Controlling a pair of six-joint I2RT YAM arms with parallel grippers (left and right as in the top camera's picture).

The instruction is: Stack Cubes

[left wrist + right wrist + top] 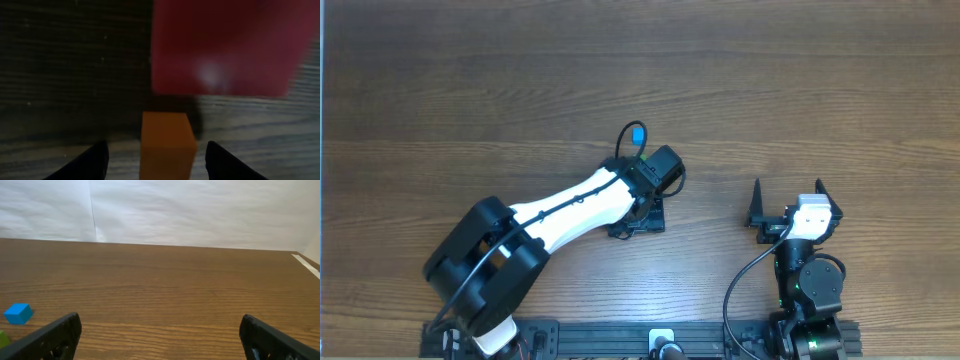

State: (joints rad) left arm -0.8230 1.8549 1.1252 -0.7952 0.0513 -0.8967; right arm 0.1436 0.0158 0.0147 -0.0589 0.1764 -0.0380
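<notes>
Orange cube (166, 145) sits right under the left wrist cam, between the fingers of the left gripper (157, 152). Jaws are spread wider than the cube, with bare table showing on both sides of it, so nothing is clamped. Red cube (225, 47) lies just past the orange one on the side away from the gripper. It's too blurred for me to tell whether the two touch.

From the top cam, the left arm runs from its base at 7 o'clock up toward 1 o'clock, ending near table centre. Blue cube (638, 135) is near the wrist, at its 12 o'clock, clear of the fingers. Right gripper (788, 203) is at 3 o'clock from the left one, well apart, raised well above the table close to its own base. Its fingers are wide apart and hold nothing.

Surface is a dark brown wood-grain tabletop (470, 80), grain running 9 to 3. The right wrist cam shows a green object (2, 339) cut off at the frame edge beside the blue cube. Behind the table's far edge is a white backdrop (200, 210) with one vertical seam. A pale strip (307, 266) runs along the table's edge at the far corner.
</notes>
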